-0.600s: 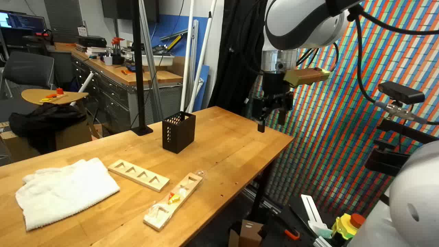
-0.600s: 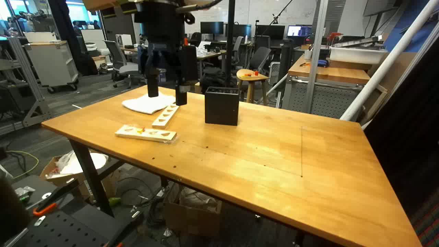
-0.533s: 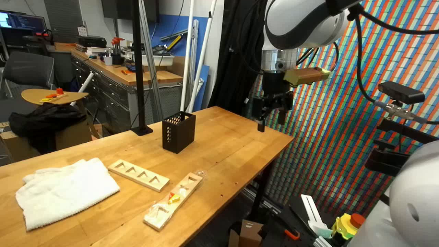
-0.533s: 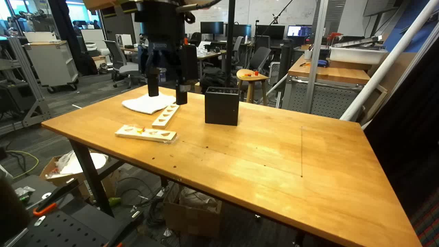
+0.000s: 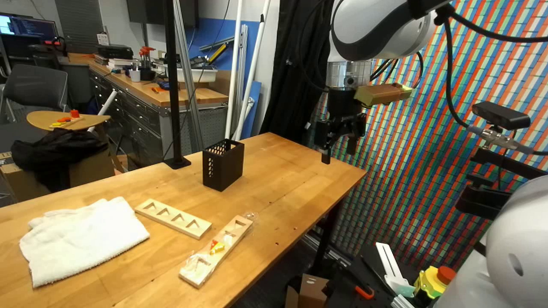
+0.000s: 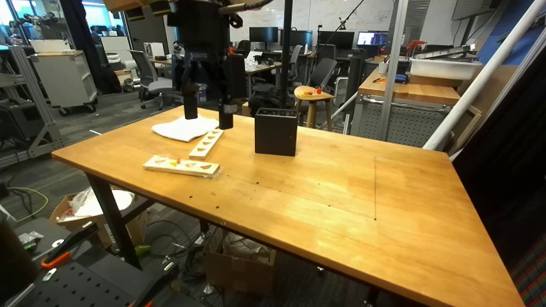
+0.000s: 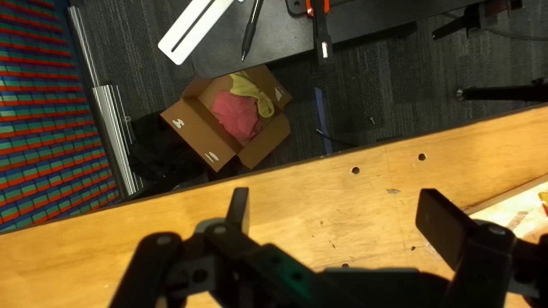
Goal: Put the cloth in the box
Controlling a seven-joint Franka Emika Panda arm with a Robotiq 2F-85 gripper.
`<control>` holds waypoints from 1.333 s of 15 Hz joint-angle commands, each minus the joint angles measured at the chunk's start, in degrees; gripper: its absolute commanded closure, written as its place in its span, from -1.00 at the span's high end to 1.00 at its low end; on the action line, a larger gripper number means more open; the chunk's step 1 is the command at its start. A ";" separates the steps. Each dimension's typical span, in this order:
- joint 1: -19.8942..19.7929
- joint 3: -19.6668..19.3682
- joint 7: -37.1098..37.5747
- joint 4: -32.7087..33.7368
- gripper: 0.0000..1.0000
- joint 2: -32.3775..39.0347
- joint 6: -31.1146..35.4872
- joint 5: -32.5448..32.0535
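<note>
- white cloth (image 5: 87, 239) laid folded on the counter (image 5: 280, 182), just beside an unwrapped wooden strip (image 5: 173, 219); well apart from the upright black box (image 5: 231, 169).
- pincer (image 6: 208, 116) spread wide, nothing held; raised above the counter, away from the cloth.
- in an exterior view the cloth is slightly covered by the pincer, by line of sight only; cloth not seen in the wrist view.
- task judged barely begun: cloth not yet grasped.
- handling, judged: light, soft, limp; surface looks fluffy, so little slip expected. not fragile, can be squeezed firmly.
- hold: best taken from above at the thick fold or the rumpled part, all layers pinched; if only the top layer is caught, the cloth may be unfolded and trailed.
- unwrapped wooden strip (image 5: 233, 233) to be cleared on the carry; it could be snagged by loose corners.
- box mouth looks narrow; cloth should be bunched or lowered end-first, else it may be left draped over the rim.
</note>
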 commanded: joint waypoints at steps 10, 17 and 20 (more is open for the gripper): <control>0.45 -0.42 0.18 0.08 1.00 -0.01 -0.13 -0.21; 3.48 4.55 4.74 5.22 1.00 5.24 0.61 -0.83; 5.97 8.47 8.80 10.39 1.00 10.27 1.36 -1.22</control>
